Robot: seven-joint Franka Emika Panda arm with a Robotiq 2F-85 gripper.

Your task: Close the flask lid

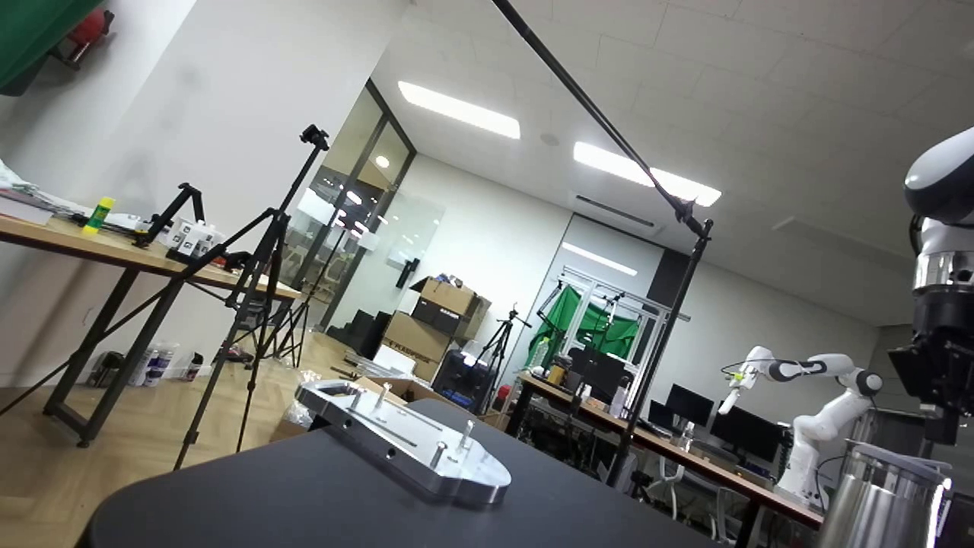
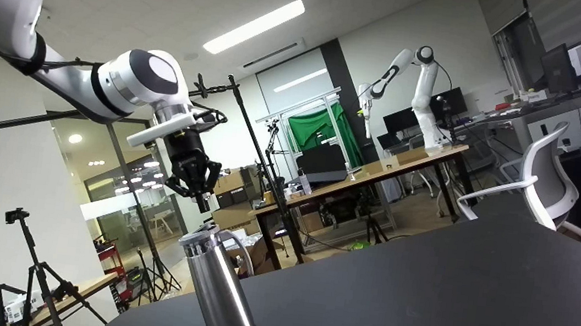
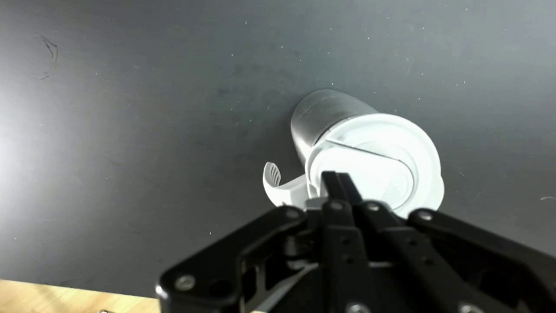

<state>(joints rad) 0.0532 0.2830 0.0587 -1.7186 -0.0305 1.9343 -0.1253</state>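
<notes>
The silvery brushed-metal flask [image 2: 222,293] stands upright on the dark table, with a pale handle [image 2: 241,248] on one side. It shows partly in an exterior view [image 1: 883,506] and from above in the wrist view [image 3: 319,115]. Its pale lid [image 3: 373,174] lies within the round rim; a small grey piece [image 3: 316,203] by the handle is partly hidden by my fingers. My gripper [image 3: 342,176] is shut and empty, fingertips together, over the handle side of the lid. In both exterior views the gripper [image 2: 202,205] [image 1: 943,430] is just above the flask top, apart from it.
The dark table [image 2: 390,297] carries a silvery metal plate with pegs [image 1: 403,441]. The table edge shows over a wood floor [image 3: 78,298] in the wrist view. Behind are a grey office chair [image 2: 549,178], a desk with another white arm [image 2: 425,107], and tripods [image 1: 266,259].
</notes>
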